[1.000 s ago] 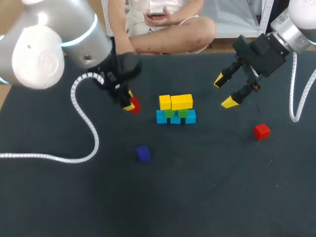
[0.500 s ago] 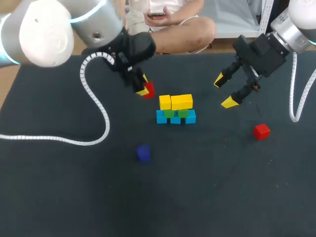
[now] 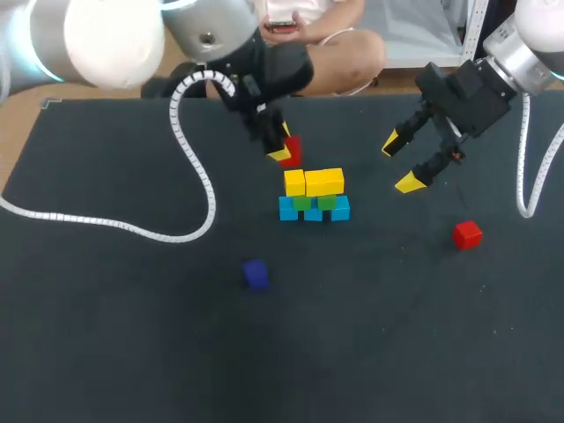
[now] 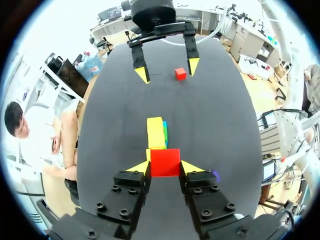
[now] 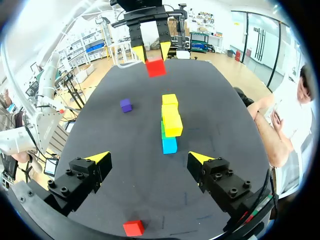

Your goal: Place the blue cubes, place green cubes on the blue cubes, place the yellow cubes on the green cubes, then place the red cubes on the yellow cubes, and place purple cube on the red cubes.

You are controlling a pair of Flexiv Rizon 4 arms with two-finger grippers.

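A stack of small plastic cubes stands near the middle of the dark table mat. It has a bottom row of light blue cubes, green cubes on top of them, and a row of yellow cubes on the green ones.

The left gripper comes in from the stack's far left side. Its two yellow-tipped fingers are clamped on opposite faces of a red plastic cube. That cube hangs close to the stack's left end, above the level of the yellow row and not touching it. In the left wrist view it covers the near end of the yellow row.

The right gripper hangs well to the right of the stack. Its fingers are spread wide with nothing between them. In the right wrist view the stack lies ahead of it, running away in a line towards the left gripper.

A second red plastic cube lies loose on the mat, well to the right of the stack and nearer the robot, roughly below the right gripper. A dark purple cube lies alone on the mat on the robot's side of the stack, a little to the left and apart from it.
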